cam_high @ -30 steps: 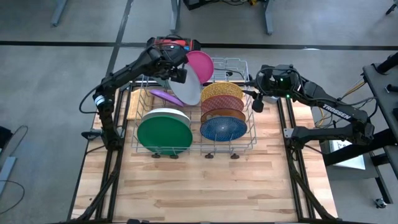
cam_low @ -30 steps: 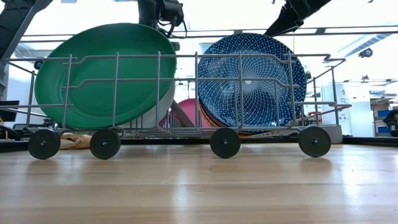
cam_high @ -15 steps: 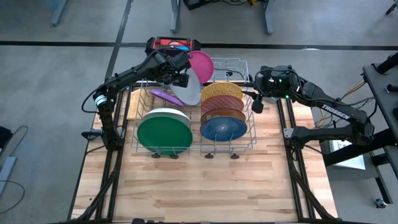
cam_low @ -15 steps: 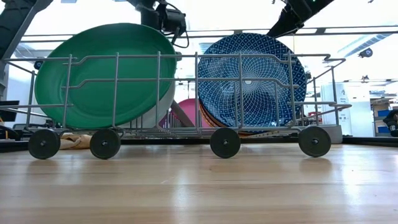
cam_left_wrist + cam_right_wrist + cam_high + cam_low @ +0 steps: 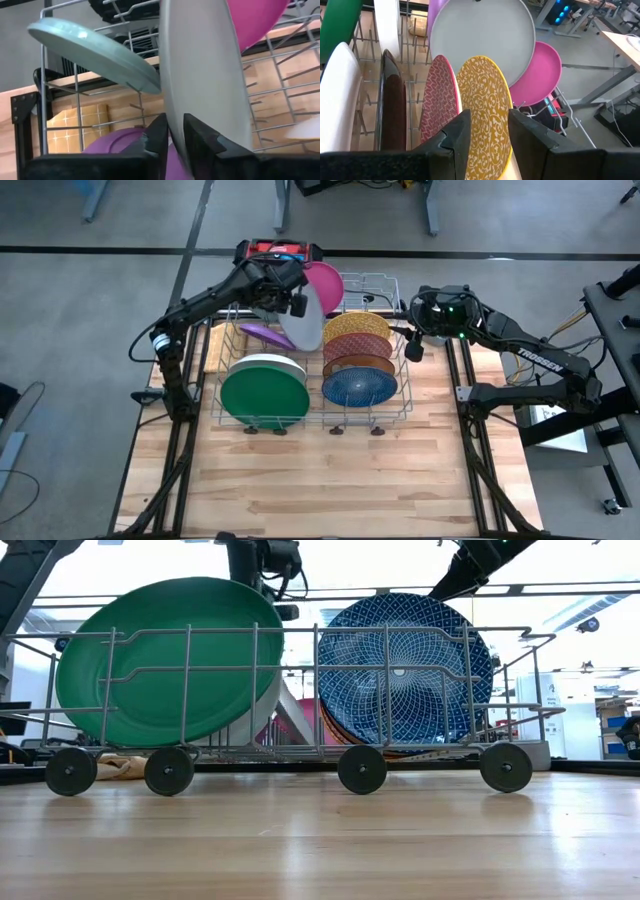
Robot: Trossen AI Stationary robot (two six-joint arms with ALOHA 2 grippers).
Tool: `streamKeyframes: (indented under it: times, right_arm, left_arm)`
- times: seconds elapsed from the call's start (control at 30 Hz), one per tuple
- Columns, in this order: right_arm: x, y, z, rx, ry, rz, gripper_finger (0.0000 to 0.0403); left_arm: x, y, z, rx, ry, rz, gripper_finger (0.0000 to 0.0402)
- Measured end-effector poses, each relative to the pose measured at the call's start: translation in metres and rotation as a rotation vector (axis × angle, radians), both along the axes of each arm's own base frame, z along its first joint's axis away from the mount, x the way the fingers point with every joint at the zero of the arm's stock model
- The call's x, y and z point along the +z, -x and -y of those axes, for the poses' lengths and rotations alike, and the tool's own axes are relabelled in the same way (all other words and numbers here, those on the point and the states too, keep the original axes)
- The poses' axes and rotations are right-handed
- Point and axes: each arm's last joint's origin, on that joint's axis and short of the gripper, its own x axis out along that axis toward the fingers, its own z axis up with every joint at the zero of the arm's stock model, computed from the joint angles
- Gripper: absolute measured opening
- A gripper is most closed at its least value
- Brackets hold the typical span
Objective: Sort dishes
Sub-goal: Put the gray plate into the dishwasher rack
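A silver wire rack (image 5: 395, 412) stands mid-table, holding plates on edge. A green plate (image 5: 265, 397) and a white one (image 5: 265, 362) fill its near left. Blue patterned (image 5: 360, 387), brown (image 5: 357, 365), maroon (image 5: 357, 346) and yellow (image 5: 357, 325) plates line its right row. A pink plate (image 5: 328, 283) leans at the far end, and a purple one (image 5: 262, 334) lies tilted inside. A pale blue plate (image 5: 95, 50) slants on the rack's far wires. My left gripper (image 5: 288, 297) is shut on a grey plate (image 5: 305, 328). My right gripper (image 5: 410, 345) waits open beside the rack's right side. My left gripper pinches the grey plate's upper rim (image 5: 172, 125) between its two fingers, coming from above and the far left. The plate stands on edge, tilted, between the purple and pink plates. Its lower part (image 5: 290, 725) reaches down into the rack; whether it rests there I cannot tell.
A red and black box (image 5: 280, 251) sits at the table's far edge behind the rack. A tan mat (image 5: 215, 345) lies left of the rack. Bare wood (image 5: 330, 480) stretches from the rack to the near edge.
My left gripper has dipped a little and come back up over the rack's far left, still shut on the grey plate. The plate's lower part has swung, and in the low view it now covers more of the pink plate.
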Motion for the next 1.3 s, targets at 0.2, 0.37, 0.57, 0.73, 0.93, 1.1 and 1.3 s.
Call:
streamKeyframes:
  times: [0.2,0.37,0.57,0.73,0.93,1.1,1.3]
  right_arm:
    - [0.0,0.0,0.0,0.0,0.0,0.0,0.0109]
    - [0.0,0.0,0.0,0.0,-0.001,-0.001,0.0105]
    - [-0.001,0.0,0.0,0.0,-0.002,-0.002,0.0115]
    - [0.0,-0.001,0.0,0.0,0.002,0.006,0.0123]
    - [0.01,-0.005,0.002,-0.003,0.039,0.115,0.0124]
    - [0.021,-0.011,0.001,0.168,0.123,0.258,0.012]
    - [0.023,-0.022,0.005,0.251,0.162,0.316,0.0136]
  left_arm:
    - [0.007,0.0,0.005,-0.011,-0.004,0.007,0.0029]
    - [0.014,-0.001,0.012,-0.035,-0.005,0.002,0.0018]
    - [0.032,-0.001,0.024,-0.152,-0.078,-0.075,0.0013]
    - [0.052,-0.004,0.037,-0.283,-0.19,-0.143,0.0013]
    - [0.07,-0.001,0.046,-0.306,-0.314,-0.214,0.0013]
    - [0.08,0.003,0.046,-0.327,-0.371,-0.263,0.0013]
    - [0.087,0.006,0.047,-0.358,-0.393,-0.274,0.0013]
